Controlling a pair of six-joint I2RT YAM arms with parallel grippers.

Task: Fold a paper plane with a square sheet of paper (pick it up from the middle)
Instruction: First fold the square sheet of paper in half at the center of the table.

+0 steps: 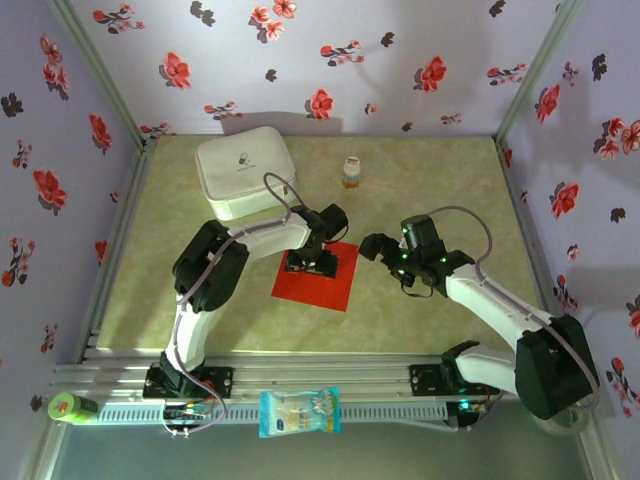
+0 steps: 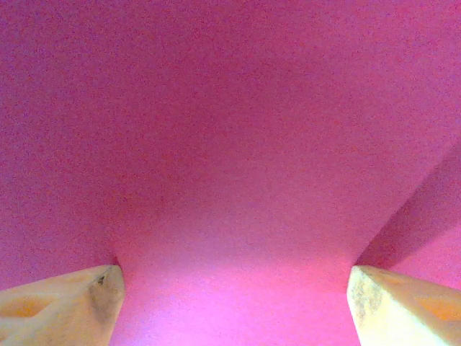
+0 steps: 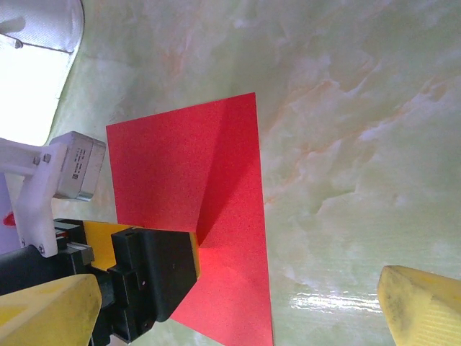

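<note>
Logged square sheet of paper (image 1: 335,287) flat at middle of table (image 1: 440,180), one faint ridge | found left claw (image 1: 312,262) spread wide, tips on its middle, nothing pinched | found right claw (image 1: 385,265) fully open alongside, empty | judged pickup barely started, every fold outstanding.

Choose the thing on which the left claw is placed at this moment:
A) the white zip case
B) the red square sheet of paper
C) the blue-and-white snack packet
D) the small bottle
B: in the top view the left claw is down on the red square sheet of paper, and its wrist view shows its fingertips spread apart with red paper between them.
</note>
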